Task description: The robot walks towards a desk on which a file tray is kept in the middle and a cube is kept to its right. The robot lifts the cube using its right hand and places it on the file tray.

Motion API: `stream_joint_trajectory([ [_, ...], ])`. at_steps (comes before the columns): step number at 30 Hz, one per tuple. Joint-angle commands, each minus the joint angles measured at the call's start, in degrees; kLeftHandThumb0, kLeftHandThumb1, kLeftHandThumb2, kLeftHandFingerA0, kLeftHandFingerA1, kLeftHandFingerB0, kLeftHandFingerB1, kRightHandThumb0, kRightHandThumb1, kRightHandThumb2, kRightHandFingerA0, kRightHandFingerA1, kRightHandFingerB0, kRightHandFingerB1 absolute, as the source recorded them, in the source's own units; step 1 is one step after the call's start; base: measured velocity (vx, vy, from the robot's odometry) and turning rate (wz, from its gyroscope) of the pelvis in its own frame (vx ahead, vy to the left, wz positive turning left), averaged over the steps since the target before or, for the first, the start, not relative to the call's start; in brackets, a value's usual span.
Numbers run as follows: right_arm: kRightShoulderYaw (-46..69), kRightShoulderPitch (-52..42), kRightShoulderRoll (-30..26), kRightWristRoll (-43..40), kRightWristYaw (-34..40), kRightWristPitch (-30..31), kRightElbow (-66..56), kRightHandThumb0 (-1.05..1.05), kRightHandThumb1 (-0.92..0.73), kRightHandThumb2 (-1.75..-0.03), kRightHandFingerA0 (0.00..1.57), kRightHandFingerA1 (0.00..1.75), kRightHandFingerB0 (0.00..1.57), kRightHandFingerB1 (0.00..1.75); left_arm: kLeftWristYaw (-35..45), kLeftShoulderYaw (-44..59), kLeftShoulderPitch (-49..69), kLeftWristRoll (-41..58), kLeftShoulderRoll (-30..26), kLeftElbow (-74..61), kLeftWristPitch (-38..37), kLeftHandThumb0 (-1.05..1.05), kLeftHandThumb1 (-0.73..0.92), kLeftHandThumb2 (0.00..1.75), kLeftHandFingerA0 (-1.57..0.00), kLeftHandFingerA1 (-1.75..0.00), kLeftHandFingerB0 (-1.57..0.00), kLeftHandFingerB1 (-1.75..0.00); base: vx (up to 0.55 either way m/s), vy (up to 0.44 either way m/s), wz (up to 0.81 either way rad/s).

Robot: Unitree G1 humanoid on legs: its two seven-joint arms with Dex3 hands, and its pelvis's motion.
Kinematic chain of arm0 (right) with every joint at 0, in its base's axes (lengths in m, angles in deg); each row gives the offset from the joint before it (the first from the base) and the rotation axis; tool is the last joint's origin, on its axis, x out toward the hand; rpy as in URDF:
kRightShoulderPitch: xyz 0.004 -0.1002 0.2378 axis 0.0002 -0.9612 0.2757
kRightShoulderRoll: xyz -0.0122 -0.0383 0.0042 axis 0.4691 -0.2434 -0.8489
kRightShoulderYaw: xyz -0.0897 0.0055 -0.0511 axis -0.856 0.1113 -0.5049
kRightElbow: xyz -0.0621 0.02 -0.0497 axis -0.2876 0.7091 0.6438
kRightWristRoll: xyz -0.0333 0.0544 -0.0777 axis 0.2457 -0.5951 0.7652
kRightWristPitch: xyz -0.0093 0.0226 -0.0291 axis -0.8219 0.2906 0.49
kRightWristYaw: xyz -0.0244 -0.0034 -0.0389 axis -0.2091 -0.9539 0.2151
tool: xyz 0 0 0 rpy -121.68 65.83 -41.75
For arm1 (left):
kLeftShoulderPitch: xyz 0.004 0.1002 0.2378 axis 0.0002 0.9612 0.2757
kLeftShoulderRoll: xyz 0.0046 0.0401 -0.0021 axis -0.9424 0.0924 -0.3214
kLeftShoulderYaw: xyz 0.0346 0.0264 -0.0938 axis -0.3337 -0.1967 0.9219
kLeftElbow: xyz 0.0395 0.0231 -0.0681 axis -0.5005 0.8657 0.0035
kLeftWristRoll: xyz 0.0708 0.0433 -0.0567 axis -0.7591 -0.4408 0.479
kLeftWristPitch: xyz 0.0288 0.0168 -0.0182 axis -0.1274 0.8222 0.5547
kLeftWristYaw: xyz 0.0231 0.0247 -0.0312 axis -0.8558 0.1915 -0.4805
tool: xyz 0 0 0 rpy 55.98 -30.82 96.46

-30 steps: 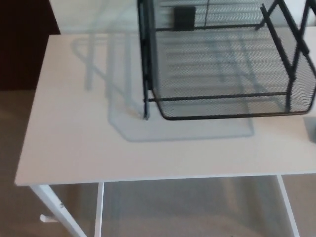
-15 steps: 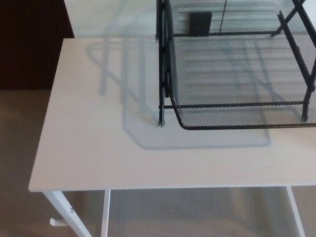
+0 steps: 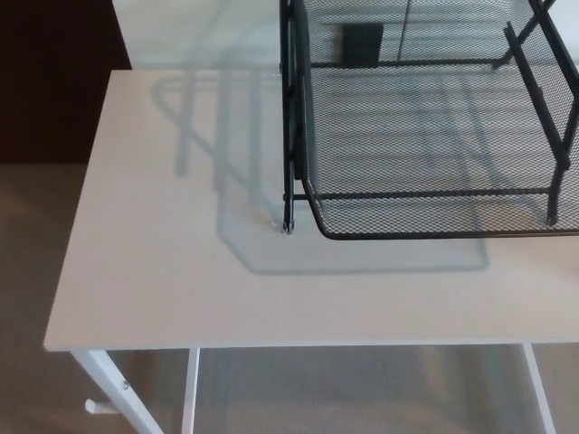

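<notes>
In the head view we look down on a white counter (image 3: 154, 271) that fills most of the picture. The black wire-mesh file tray (image 3: 434, 215) stands on the counter's far right part, and its right side runs past the picture's right edge. Its curved front rim faces us, and its upright frame post (image 3: 288, 136) touches the counter top at the tray's left front corner. A pale grey shadow (image 3: 362, 258) of the tray falls on the counter just in front of it and out to its left. Through the mesh near the top edge we see a small black rectangle (image 3: 362, 42); we cannot tell what it is. Below the counter's near edge its white legs (image 3: 109, 389) reach down to a beige floor (image 3: 36, 253). Neither robot hand shows here, so we cannot tell how their fingers are set.
</notes>
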Motion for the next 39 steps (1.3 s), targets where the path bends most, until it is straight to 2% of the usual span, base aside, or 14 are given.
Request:
stream_joint_trajectory([
  [1,7.1,-1.9,1.8,-11.3,-4.8,5.2,-5.2,-0.48,-0.44,-0.72,0.09,0.52,0.04,0.19,0.7,1.9,0.2,2.0,-2.8,-2.3,-1.0,-0.84,0.66,1.13,-0.02,-0.55,0.00,-0.32,0.00,0.000,0.00],
  [4,9.8,2.3,0.1,-12.0,-1.5,5.4,-2.2,-0.44,-0.44,-0.73,0.06,0.51,0.03,0.15,0.0,1.8,0.3,1.2,-3.6,-3.4,-0.5,-0.83,0.66,1.10,-0.06,-0.57,0.00,-0.32,0.00,0.000,0.00],
  [5,10.3,3.1,-1.1,-12.0,-1.8,5.3,-2.3,-0.63,-0.32,-0.76,0.00,0.46,0.00,0.18,0.0,1.8,0.4,1.3,-3.6,-3.9,-0.3,-0.86,0.90,0.67,0.00,-0.60,0.00,-0.35,0.00,0.000,0.00],
  [7,12.1,5.9,-4.0,-12.7,-1.2,5.0,-1.9,-0.69,-0.36,-0.80,0.00,0.48,0.00,0.19,0.2,1.8,0.3,1.3,-3.7,-4.4,-0.4,-0.88,0.70,1.14,-0.02,-0.52,0.00,-0.30,0.00,0.000,0.00],
  [21,13.2,13.8,-9.1,-13.7,-0.7,2.2,-2.7,-0.71,-0.42,-0.57,0.03,0.58,0.00,0.36,1.0,2.7,1.8,2.5,-3.5,-4.5,-2.2,-0.89,0.70,1.16,0.00,-0.60,-0.05,-0.32,0.00,0.000,0.00],
  [22,12.9,13.7,-9.2,-13.8,-1.0,2.4,-2.8,-0.73,-0.43,-0.56,0.02,0.57,0.00,0.36,0.6,2.7,1.9,2.4,-3.4,-4.8,-2.5,-0.87,0.91,0.67,-0.11,-0.72,0.00,-0.41,0.00,0.000,0.00],
  [23,12.4,13.4,-9.1,-13.4,-1.5,1.0,-1.5,-0.74,-0.43,-0.57,0.04,0.56,0.00,0.32,0.3,3.1,1.8,2.7,-3.2,-5.1,-2.9,-0.87,0.70,1.08,-0.16,-0.66,-0.04,-0.41,0.00,0.000,0.00],
  [24,11.9,12.4,-8.9,-13.0,-1.9,-0.2,-0.2,-0.67,-0.33,-0.84,0.02,0.53,0.00,0.28,0.2,3.8,1.5,3.3,-3.0,-4.8,-3.4,-0.86,0.70,1.07,-0.16,-0.66,-0.04,-0.42,0.00,0.000,0.00],
  [30,12.2,6.9,-6.0,-14.3,0.7,1.2,-6.3,-0.61,-0.33,-0.78,0.06,0.60,0.00,0.33,0.5,5.6,2.0,3.8,-3.8,-7.2,-3.8,-0.84,0.72,1.16,-0.01,-0.61,-0.04,-0.34,0.00,0.000,0.00],
  [31,12.3,7.1,-6.2,-14.5,0.8,1.7,-6.4,-0.59,-0.45,-0.61,0.03,0.61,0.01,0.29,0.0,6.3,1.6,4.4,-3.7,-6.8,-3.4,-0.83,0.92,0.68,-0.07,-0.73,0.00,-0.40,0.00,0.000,0.00],
  [32,12.4,6.5,-6.1,-14.6,0.7,1.7,-7.6,-0.66,-0.32,-0.81,0.05,0.60,0.00,0.35,-0.6,6.8,0.7,4.5,-3.6,-5.4,-3.3,-0.86,0.70,1.07,-0.15,-0.67,-0.04,-0.42,0.00,0.000,0.00],
  [36,11.8,7.3,-6.0,-14.3,1.7,1.4,-6.0,-0.54,-0.28,-0.84,0.00,0.57,0.00,0.43,-2.5,8.6,-0.9,5.3,-2.6,-3.8,-2.8,-0.85,0.70,1.11,-0.20,-0.68,-0.01,-0.42,0.00,0.000,0.00],
  [37,11.9,6.2,-5.5,-14.6,1.4,2.4,-6.8,-0.60,-0.50,-0.56,0.07,0.64,0.00,0.31,-2.0,9.3,-1.0,6.0,-2.5,-3.7,-3.6,-0.80,0.66,1.07,-0.13,-0.67,0.00,-0.49,0.00,0.000,0.00],
  [39,12.0,5.3,-4.6,-14.6,3.1,3.7,-5.7,-0.67,-0.33,-0.85,0.02,0.57,0.01,0.32,-2.1,9.7,-1.3,6.0,-2.4,-3.9,-4.6,-0.87,0.91,0.67,-0.11,-0.76,-0.04,-0.48,0.00,0.000,0.00],
])
